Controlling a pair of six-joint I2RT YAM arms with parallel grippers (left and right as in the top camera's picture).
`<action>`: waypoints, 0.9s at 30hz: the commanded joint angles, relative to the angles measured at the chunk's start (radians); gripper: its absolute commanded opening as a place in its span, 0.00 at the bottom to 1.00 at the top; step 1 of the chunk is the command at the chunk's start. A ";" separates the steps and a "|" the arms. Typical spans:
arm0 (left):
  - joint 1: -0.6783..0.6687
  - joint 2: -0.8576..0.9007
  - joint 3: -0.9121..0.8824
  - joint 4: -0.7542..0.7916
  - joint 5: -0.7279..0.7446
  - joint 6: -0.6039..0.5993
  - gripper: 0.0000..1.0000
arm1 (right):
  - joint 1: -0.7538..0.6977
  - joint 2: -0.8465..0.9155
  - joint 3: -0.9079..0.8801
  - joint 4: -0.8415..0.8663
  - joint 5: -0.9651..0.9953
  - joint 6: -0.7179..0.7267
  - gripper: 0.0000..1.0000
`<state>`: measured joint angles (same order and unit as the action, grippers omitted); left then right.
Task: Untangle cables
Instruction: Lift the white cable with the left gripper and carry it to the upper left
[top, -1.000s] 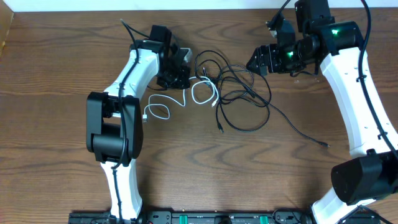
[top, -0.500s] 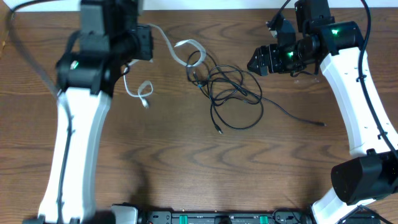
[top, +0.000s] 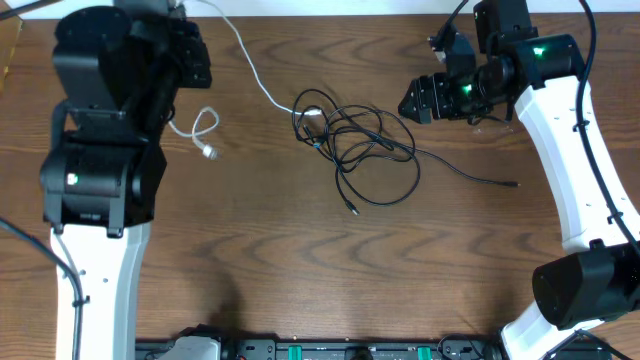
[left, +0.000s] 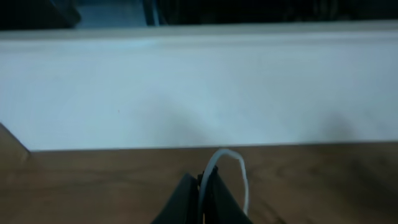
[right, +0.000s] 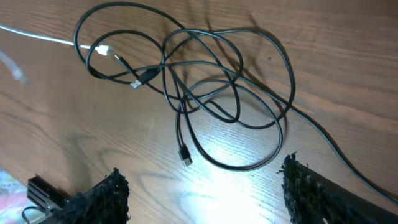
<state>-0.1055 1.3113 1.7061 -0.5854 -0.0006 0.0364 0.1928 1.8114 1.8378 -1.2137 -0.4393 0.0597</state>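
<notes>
**A:** What has the left gripper got?

**B:** Its fingers are pinched together on the white cable, which arches up just past the tips.

**A:** And the right gripper?

**B:** It's spread wide and holding nothing. The black cables lie bunched on the table just ahead of its fingers, and the white cable runs into their far side.
</notes>
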 joint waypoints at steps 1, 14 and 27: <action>0.005 -0.052 0.007 0.075 -0.087 -0.013 0.08 | -0.002 0.003 -0.001 -0.005 0.004 -0.026 0.78; 0.005 -0.116 0.006 0.089 -0.317 -0.004 0.07 | -0.002 0.003 -0.001 -0.006 0.004 -0.032 0.78; 0.003 0.141 0.006 0.075 0.462 -0.237 0.07 | -0.002 0.003 -0.001 -0.006 0.003 -0.032 0.77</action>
<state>-0.1047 1.4220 1.7054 -0.6041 0.1913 -0.0124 0.1928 1.8114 1.8378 -1.2163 -0.4358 0.0402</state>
